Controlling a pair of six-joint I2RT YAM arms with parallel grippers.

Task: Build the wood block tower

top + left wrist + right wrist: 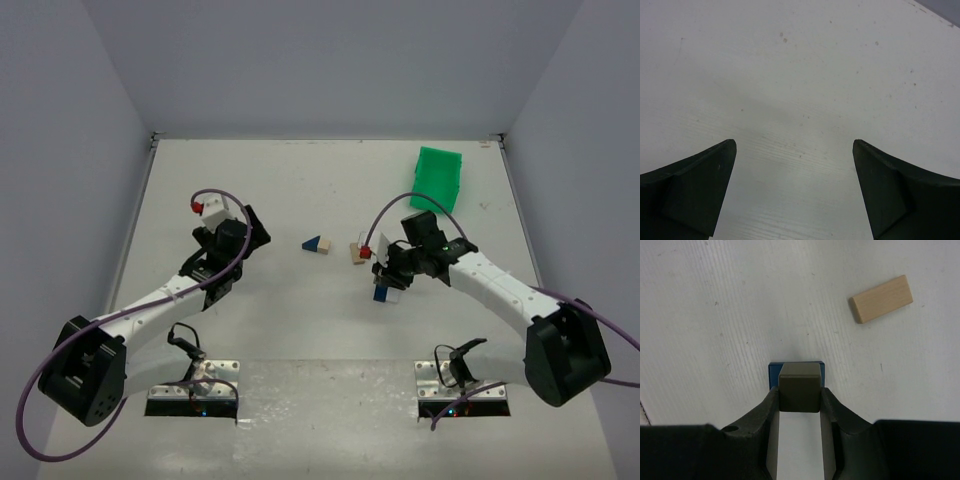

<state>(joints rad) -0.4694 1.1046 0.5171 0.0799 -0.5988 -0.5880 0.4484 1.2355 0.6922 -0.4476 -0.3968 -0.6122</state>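
Note:
My right gripper (pixel 799 392) is shut on a dull olive-tan block. A dark blue block (pixel 772 371) peeks out just beyond and under it; I cannot tell whether the two touch. From above, the right gripper (pixel 388 280) holds the olive-tan block (pixel 393 282) over the blue block (pixel 380 294) right of the table's middle. A tan plank (pixel 881 299) lies flat further off. A blue wedge (pixel 312 243) with a tan piece (pixel 324 247) lies mid-table. My left gripper (pixel 794 150) is open over bare tabletop, also seen from above (pixel 252 228).
A green plastic bin (pixel 437 177) stands at the back right. A small tan block (pixel 358 252) lies on the table just left of the right wrist. Grey walls close the table on three sides. Cables loop off both arms.

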